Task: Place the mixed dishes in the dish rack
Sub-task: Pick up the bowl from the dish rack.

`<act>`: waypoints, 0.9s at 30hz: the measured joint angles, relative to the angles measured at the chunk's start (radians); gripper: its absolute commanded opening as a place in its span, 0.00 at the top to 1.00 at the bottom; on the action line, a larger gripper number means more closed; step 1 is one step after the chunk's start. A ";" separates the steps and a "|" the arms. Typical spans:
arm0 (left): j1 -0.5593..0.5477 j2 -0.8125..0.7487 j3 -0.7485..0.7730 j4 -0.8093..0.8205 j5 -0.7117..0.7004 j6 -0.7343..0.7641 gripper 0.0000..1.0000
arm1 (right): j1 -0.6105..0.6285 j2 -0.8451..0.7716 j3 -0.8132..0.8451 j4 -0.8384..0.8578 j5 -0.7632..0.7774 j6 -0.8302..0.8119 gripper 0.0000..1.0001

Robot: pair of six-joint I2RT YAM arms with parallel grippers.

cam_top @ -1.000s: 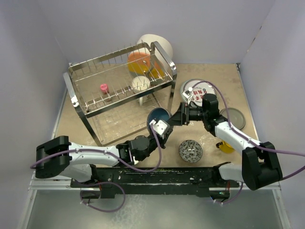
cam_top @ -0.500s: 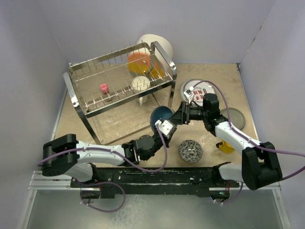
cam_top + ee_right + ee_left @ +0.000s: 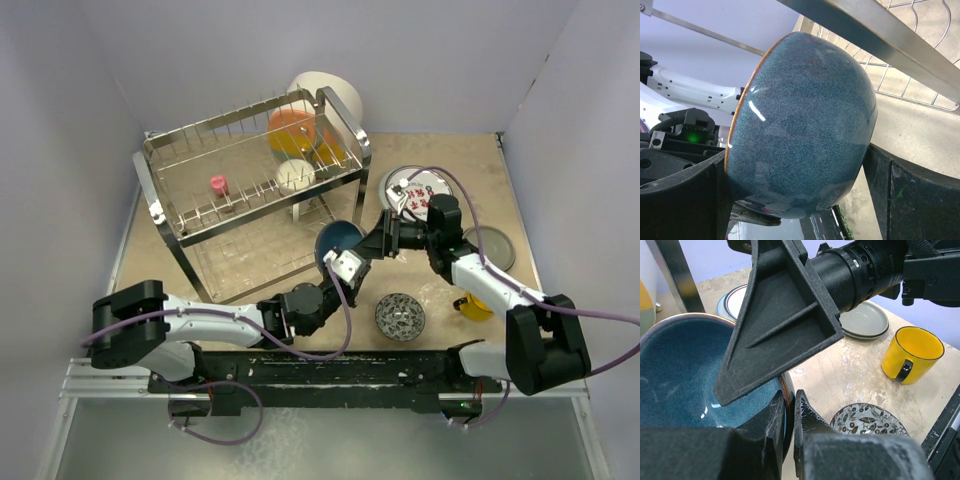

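The dark blue bowl (image 3: 336, 238) hangs tilted on its side just off the dish rack's (image 3: 250, 170) front right corner. My left gripper (image 3: 337, 263) is shut on the bowl's rim (image 3: 784, 390), one finger inside and one outside. My right gripper (image 3: 796, 152) stands open around the bowl (image 3: 805, 120), a finger on each side and close against it. On the table lie the patterned bowl (image 3: 400, 316), yellow cup (image 3: 472, 305), red-lettered plate (image 3: 415, 188) and grey plate (image 3: 495, 248). A white bowl (image 3: 332, 93) leans behind the rack.
The rack's upper tier holds orange dishes (image 3: 292, 128), a pale cup (image 3: 295, 177) and a small pink piece (image 3: 217, 184). Its steel frame bar (image 3: 880, 35) runs right above the bowl in the right wrist view. Walls close in the table on three sides.
My left arm has carried the bowl a little right and up toward the right gripper. The right gripper has come closer around the bowl and stayed open.
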 measured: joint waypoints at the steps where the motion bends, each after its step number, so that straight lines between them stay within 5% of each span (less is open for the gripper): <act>1: 0.000 0.002 0.000 0.005 0.000 0.000 1.00 | 0.000 0.004 0.000 0.005 -0.004 0.000 0.00; 27: 0.001 0.122 0.083 0.042 0.019 0.012 1.00 | -0.018 0.037 0.000 -0.018 -0.014 -0.011 0.00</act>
